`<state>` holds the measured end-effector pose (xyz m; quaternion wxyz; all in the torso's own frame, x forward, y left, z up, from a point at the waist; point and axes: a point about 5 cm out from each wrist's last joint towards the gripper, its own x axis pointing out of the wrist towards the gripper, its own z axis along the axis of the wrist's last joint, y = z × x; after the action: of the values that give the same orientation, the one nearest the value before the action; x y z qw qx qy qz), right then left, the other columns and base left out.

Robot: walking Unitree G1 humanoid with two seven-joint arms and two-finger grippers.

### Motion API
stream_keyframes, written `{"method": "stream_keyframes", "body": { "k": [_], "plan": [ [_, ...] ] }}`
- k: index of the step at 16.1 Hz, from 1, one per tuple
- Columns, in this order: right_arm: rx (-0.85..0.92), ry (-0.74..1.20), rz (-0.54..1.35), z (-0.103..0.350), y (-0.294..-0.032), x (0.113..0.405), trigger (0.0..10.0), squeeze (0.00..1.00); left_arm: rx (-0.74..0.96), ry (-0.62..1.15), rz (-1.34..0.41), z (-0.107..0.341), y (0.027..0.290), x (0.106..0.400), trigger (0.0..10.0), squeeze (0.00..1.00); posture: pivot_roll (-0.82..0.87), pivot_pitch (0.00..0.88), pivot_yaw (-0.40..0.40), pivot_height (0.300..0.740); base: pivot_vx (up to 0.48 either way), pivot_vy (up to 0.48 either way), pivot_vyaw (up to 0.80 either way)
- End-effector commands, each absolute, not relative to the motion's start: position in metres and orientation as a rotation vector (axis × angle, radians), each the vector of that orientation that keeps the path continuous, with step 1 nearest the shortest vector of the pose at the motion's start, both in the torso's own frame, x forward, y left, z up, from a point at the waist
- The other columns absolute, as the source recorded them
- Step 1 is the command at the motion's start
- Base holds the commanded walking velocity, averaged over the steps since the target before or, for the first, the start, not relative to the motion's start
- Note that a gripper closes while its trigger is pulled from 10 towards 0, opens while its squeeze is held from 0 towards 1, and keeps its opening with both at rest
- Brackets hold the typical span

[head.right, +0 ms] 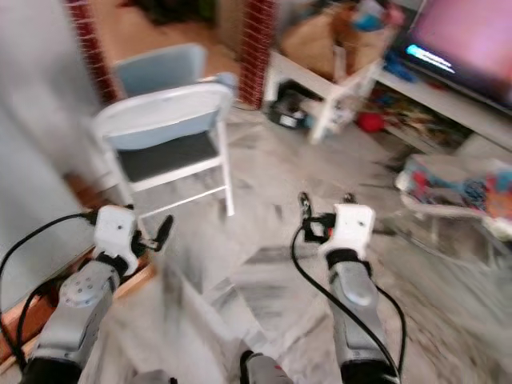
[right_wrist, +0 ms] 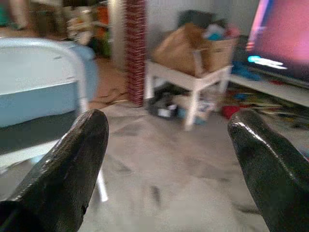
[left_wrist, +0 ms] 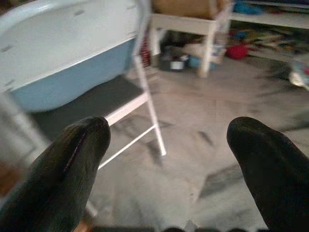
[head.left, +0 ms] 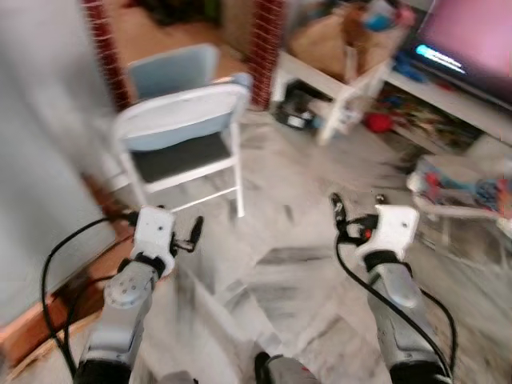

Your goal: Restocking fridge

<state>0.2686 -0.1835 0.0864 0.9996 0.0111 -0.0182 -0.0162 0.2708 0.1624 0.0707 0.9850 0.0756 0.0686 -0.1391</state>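
Observation:
My left gripper (head.left: 182, 230) is held out low over the grey marble floor (head.left: 272, 264), open and holding nothing. In the left wrist view its two black fingertips (left_wrist: 79, 145) stand wide apart and frame a folding chair. My right gripper (head.left: 357, 202) is held out at the same height, also open and holding nothing. The right wrist view looks between its spread fingertips (right_wrist: 84, 140) across the floor to a low white table. The head views are blurred.
A white folding chair (head.left: 180, 132) with a blue back and dark seat stands ahead on the left, beside a grey wall (head.left: 40, 160). Beyond are a brick pillar (head.left: 268, 48), a white table (head.left: 328, 76) with a brown bag, and a lit screen (head.left: 472, 40). Colourful clutter (head.left: 464, 192) lies right.

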Motion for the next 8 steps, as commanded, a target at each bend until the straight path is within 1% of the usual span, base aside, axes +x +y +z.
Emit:
{"method": "stream_keyframes", "body": {
  "k": [1, 5, 6, 8],
  "plan": [
    [0.009, -0.057, -0.063, 0.090, -0.190, 0.266, 10.0, 0.00, 0.170, 0.151, -0.321, 0.067, 0.158, 0.271, 10.0, 0.00, 0.06, 0.023, 0.006, 0.740, 0.000, 0.000, -0.80],
    [-0.003, -0.050, -0.142, 0.089, -0.203, 0.251, 10.0, 0.00, 0.163, 0.162, -0.378, 0.062, 0.143, 0.276, 10.0, 0.00, 0.00, 0.034, 0.026, 0.740, 0.000, 0.000, -0.80],
    [-0.007, -0.039, -0.173, 0.086, -0.208, 0.244, 10.0, 0.00, 0.183, 0.157, -0.419, 0.060, 0.136, 0.274, 10.0, 0.00, 0.00, 0.038, 0.027, 0.740, 0.000, 0.000, -0.80],
    [-0.004, -0.036, -0.172, 0.085, -0.206, 0.241, 10.0, 0.00, 0.209, 0.141, -0.436, 0.062, 0.136, 0.274, 10.0, 0.00, 0.00, 0.041, 0.029, 0.740, 0.000, 0.000, -0.80]
  ]
}}
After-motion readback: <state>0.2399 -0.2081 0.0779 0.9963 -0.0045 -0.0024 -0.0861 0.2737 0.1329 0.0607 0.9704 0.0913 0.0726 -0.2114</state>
